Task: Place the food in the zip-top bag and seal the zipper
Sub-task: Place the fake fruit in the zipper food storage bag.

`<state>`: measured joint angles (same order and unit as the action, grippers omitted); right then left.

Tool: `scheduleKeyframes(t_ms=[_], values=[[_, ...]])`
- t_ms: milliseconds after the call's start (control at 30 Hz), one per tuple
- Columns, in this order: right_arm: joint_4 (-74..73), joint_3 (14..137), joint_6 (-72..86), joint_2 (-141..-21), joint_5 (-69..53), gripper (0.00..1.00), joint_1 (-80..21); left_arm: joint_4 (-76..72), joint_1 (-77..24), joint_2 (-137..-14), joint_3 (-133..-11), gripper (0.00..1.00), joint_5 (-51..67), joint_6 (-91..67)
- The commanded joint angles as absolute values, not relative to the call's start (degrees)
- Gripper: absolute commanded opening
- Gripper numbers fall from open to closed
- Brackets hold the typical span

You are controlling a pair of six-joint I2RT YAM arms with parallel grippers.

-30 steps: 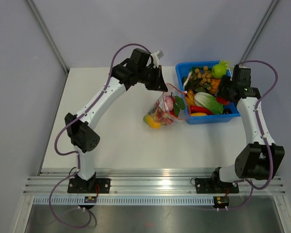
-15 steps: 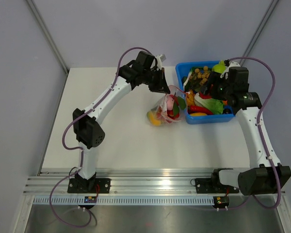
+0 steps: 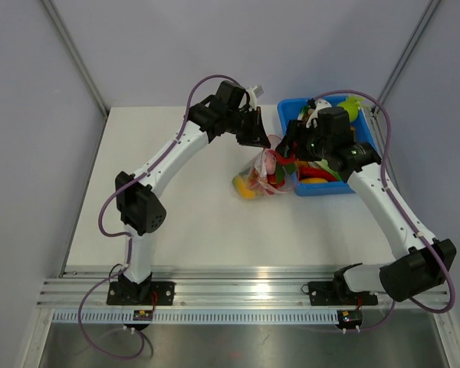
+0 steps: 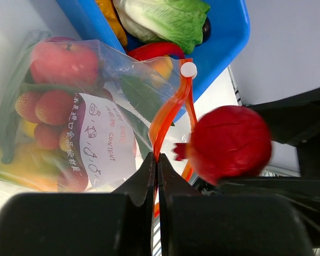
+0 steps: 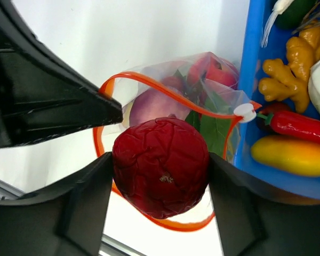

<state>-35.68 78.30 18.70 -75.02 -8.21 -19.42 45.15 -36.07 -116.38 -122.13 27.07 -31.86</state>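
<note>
On the white table the left gripper reaches in from the left, its jaws pressed fully together on the thin red-orange zip strip of the small clear crinkly plastic zip-top bag; it pinches one side of the mouth, and the strip stands apart in an open loop. The bag's body rests near the middle of the table, just beside the left wall of the blue plastic bin. Through the film show a red rounded fruit, red strawberries, a yellow piece at the bottom and a dark green leaf, with a white handwritten label on the bag's side. A small white slider sits at the far end of the strip, next to the bin. To the right of the pinch, the right gripper hangs directly over the open mouth with its jaws spread wide around a dark red, wrinkled round plastic fruit, one finger pressing on each side of it; in the right wrist view the fruit lies inside the outline of the strip's loop, though whether it has passed the rim cannot be told. Further right, the bin holds a pale green lettuce, a tan ginger root, a red chilli and a yellow fruit
</note>
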Motion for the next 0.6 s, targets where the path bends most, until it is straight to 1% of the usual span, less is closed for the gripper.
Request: scheduleKeyframes(t_ms=[0,133,267,300,333,433,467,533,567], values=[[-33.6,79.1,18.7,-78.3,-6.1,0.79,-21.0,41.0,-36.3,-114.5,-123.0,0.0,29.5,-32.9],[-34.4,80.2,18.2,-78.6,-4.5,0.99,-21.6,41.0,-36.3,-114.3,-123.0,0.0,29.5,-32.8],[-35.3,79.9,17.7,-75.7,1.2,0.99,-21.6,41.0,-36.3,-114.3,-123.0,0.0,29.6,-32.8],[-35.7,79.6,17.7,-75.2,2.2,0.98,-21.7,41.0,-36.3,-114.3,-123.0,0.0,29.7,-32.9],[-35.9,79.3,17.5,-74.6,3.2,0.93,-21.6,41.0,-36.3,-114.3,-123.0,0.0,29.5,-32.8],[-36.0,76.4,17.6,-72.5,5.9,0.84,-21.6,40.9,-36.3,-114.3,-123.0,0.0,29.7,-32.8],[-36.0,75.5,18.0,-72.2,6.8,0.78,-21.7,41.0,-36.3,-114.3,-123.0,0.0,29.7,-32.8],[-36.6,72.9,18.4,-71.7,6.2,0.72,-21.7,41.0,-36.3,-114.2,-123.0,0.0,29.6,-32.5],[-36.6,71.9,19.2,-71.6,4.6,0.71,-21.7,41.0,-36.3,-114.2,-123.0,0.0,29.7,-32.5]])
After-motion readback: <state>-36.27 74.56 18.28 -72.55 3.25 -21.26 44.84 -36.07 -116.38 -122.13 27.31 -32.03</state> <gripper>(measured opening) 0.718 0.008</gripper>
